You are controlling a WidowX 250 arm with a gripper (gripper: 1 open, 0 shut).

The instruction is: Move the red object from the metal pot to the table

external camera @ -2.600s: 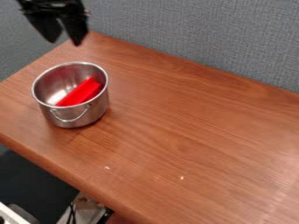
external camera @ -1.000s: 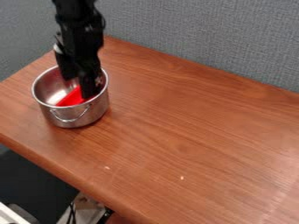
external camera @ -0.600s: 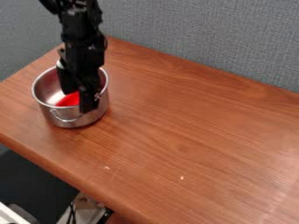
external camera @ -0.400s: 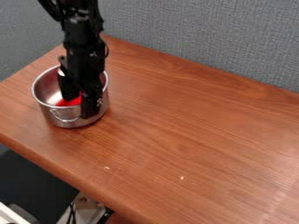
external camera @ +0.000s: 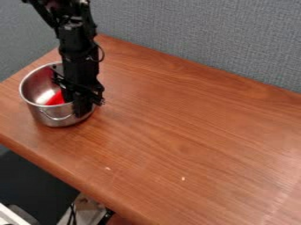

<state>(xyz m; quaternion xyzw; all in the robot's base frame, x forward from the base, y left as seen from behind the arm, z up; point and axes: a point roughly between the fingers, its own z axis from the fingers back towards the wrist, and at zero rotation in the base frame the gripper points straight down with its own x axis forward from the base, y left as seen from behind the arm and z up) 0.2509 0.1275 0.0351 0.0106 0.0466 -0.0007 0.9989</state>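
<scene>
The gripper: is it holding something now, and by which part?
Cannot be told. The gripper reaches down into the metal pot beside the red object; one finger is inside the pot, the other outside its near wall.

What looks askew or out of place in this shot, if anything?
The metal pot looks tipped, its near wall under the gripper, its far rim raised and its mouth turned toward the table's left edge. The red object lies inside. Nothing is spilled or visibly damaged.
</scene>
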